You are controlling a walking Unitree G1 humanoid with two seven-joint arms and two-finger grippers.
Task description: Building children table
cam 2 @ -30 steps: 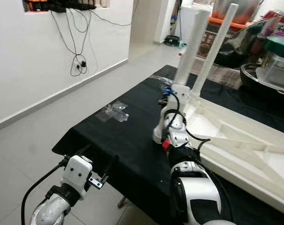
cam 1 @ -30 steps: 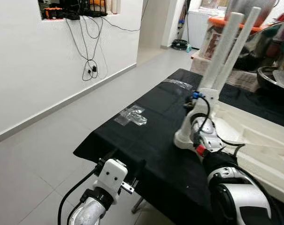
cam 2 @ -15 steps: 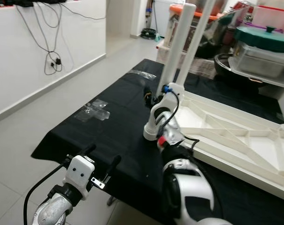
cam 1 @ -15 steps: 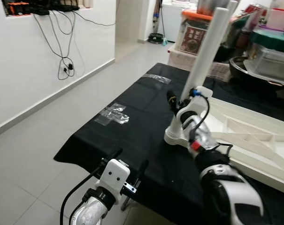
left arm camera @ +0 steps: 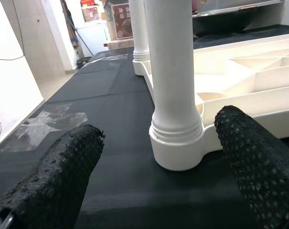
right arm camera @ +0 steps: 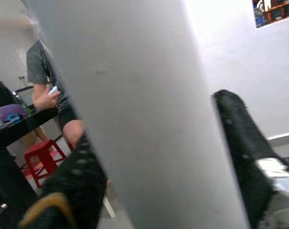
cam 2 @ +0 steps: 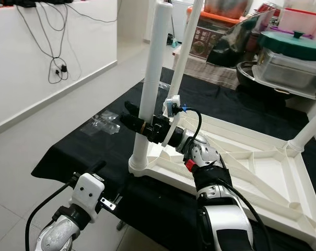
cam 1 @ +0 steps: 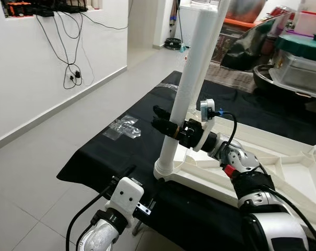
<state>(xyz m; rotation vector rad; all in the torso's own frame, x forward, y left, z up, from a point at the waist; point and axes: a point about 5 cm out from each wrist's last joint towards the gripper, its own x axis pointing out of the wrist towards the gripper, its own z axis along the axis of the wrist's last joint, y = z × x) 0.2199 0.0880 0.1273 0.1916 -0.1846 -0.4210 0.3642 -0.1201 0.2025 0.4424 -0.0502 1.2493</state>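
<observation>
While the left hand point(cam 1: 142, 184) gapes, the right hand point(cam 1: 163, 119) grips a white leg point(cam 1: 189, 83) (upright).

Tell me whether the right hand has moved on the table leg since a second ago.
Yes. The right hand has moved sideways and turned, and is clamped round the white table leg partway up it, above the black cloth.

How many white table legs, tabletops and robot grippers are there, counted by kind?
White table legs, standing upright: 3
White tabletop: 1
Grippers, the left gripper and the right gripper: 2
Total: 6
</observation>
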